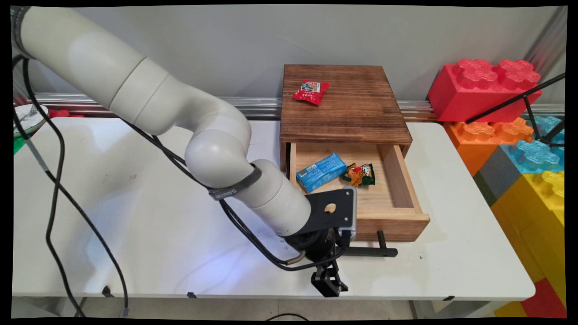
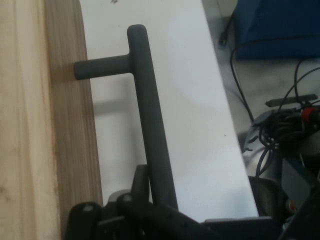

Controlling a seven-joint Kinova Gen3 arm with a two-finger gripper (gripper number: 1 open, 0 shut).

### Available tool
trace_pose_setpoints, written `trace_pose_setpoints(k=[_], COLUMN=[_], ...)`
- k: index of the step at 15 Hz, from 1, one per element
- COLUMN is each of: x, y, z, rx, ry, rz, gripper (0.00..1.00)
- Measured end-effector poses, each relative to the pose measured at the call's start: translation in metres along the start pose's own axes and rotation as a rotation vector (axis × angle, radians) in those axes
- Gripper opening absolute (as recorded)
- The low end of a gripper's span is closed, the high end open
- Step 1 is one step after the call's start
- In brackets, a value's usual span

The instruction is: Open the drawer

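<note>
Your gripper (image 1: 331,282) hangs low at the desk's (image 1: 135,216) near edge, right against the round matte-black bar handle (image 2: 150,120) of the open drawer (image 1: 390,221); you cannot tell from either view whether the fingers are apart or clamped on the bar. The drawer is pale smooth wood, holding a blue rectangular packet (image 1: 321,172) beside a crinkled foil packet (image 1: 359,174). A red pouch (image 1: 311,91) lies on the dark, grainy box (image 1: 343,108) above.
</note>
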Motion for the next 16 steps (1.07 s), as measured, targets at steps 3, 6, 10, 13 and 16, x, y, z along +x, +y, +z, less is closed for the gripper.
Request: trace_pose_setpoints(k=[3, 6, 10, 13, 16], x=[-0.001, -0.002, -0.002, -0.003, -0.003], y=[0.004, 0.010, 0.015, 0.020, 0.023], z=[-0.001, -0.001, -0.003, -0.004, -0.005], rx=[-0.005, -0.011, -0.017, -0.021, -0.022], ry=[0.006, 0.013, 0.020, 0.026, 0.032], rz=[0.002, 0.006, 0.011, 0.016, 0.023], gripper=[1.00, 1.00, 1.00, 1.00, 1.00])
